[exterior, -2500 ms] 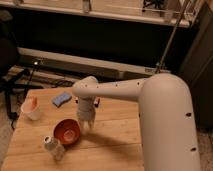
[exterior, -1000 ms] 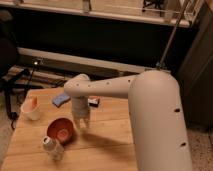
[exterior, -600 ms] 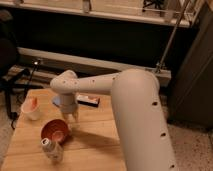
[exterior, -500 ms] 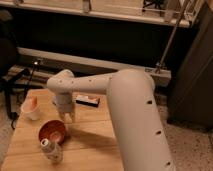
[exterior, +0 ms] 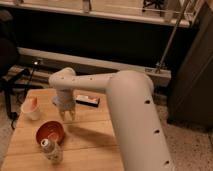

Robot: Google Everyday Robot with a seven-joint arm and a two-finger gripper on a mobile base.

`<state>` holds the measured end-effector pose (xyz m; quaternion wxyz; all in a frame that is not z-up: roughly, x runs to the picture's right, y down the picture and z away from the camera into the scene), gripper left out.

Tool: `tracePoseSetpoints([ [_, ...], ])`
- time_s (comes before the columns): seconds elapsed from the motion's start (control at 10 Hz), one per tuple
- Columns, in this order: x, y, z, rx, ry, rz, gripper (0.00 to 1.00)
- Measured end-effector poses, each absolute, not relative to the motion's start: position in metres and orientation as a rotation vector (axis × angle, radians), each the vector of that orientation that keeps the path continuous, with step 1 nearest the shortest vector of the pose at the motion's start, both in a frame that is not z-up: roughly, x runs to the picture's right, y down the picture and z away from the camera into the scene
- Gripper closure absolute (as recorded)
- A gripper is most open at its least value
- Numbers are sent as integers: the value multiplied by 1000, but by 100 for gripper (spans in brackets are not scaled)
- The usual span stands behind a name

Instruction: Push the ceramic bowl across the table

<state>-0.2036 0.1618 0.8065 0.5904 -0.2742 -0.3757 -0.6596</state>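
Observation:
The ceramic bowl, glossy red-orange and round, sits on the light-brown wooden table near its left front part. My gripper hangs from the white arm just right of and behind the bowl, close to its rim, pointing down at the table top. The arm's big white body fills the right side of the view and hides the table's right part.
A clear plastic bottle stands just in front of the bowl, touching or nearly touching it. A white cup with orange contents stands at the table's left edge. A flat box lies behind the gripper. Dark shelving and a metal rail run behind the table.
The arm has swept left across the table with the gripper against the bowl's right side. The bowl has slid left toward the bottle and cup.

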Motion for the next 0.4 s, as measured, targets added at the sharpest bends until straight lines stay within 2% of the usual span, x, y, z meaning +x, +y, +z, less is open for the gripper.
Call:
tracePoseSetpoints([
  [0.4,-147,161,816,-681,-782,-1308,54],
])
